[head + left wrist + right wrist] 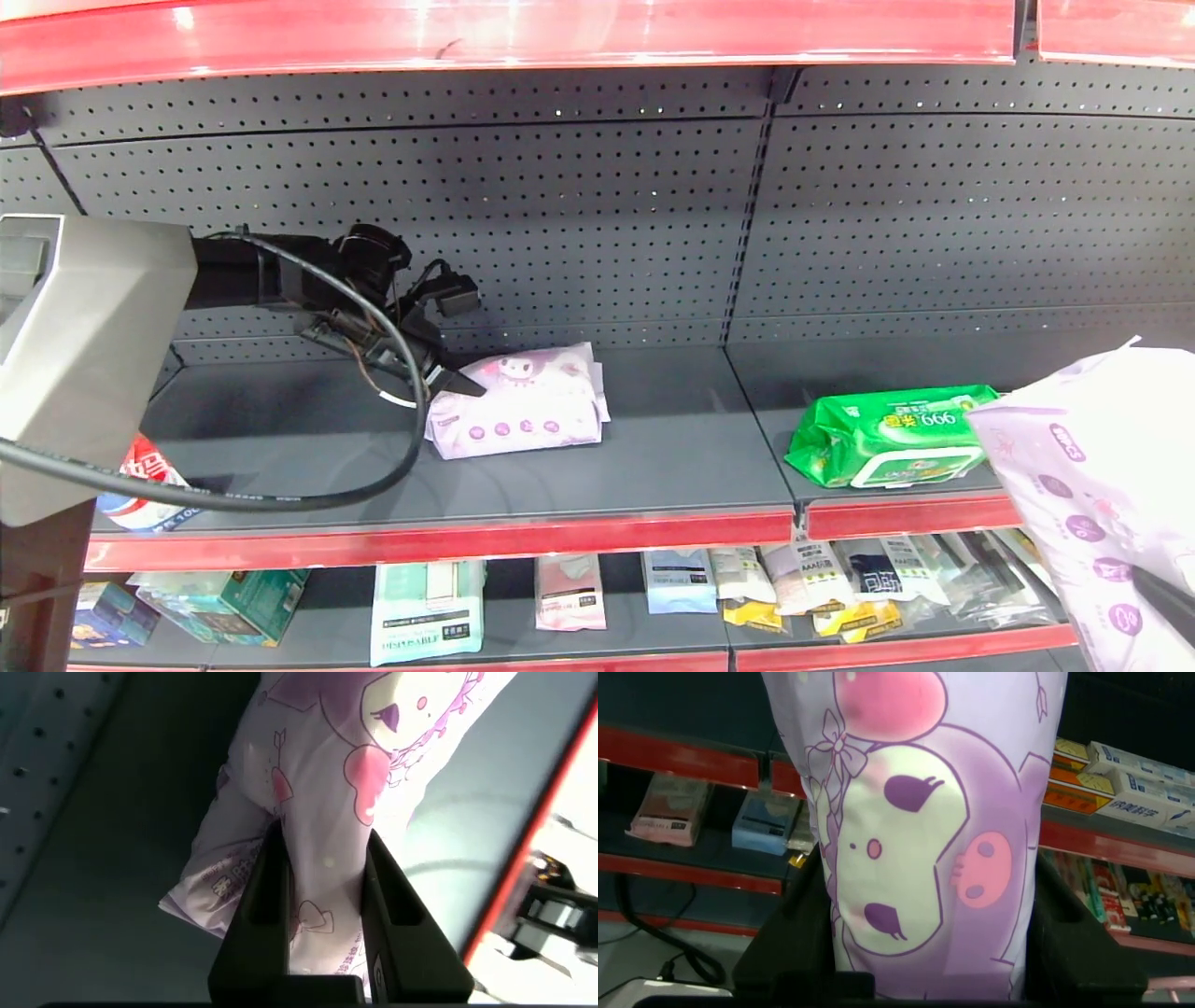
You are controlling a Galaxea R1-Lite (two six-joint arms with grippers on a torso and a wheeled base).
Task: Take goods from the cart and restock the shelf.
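Your shelf (653, 467) has a mostly bare middle tier: the left pack (523, 401) lies near the back panel and a green pack (887, 434) sits in the next bay, so there is room to lay both purple packs flat. The right pack (1102, 467) hangs in front of the shelf beside the green pack, clamped across its middle by the right gripper (929, 896); lift it level over the red lip before lowering. The left gripper (324, 838) is closed on the left pack's end, and the pack looks set down, but keep the jaws closed and draw it toward the shelf's front left.
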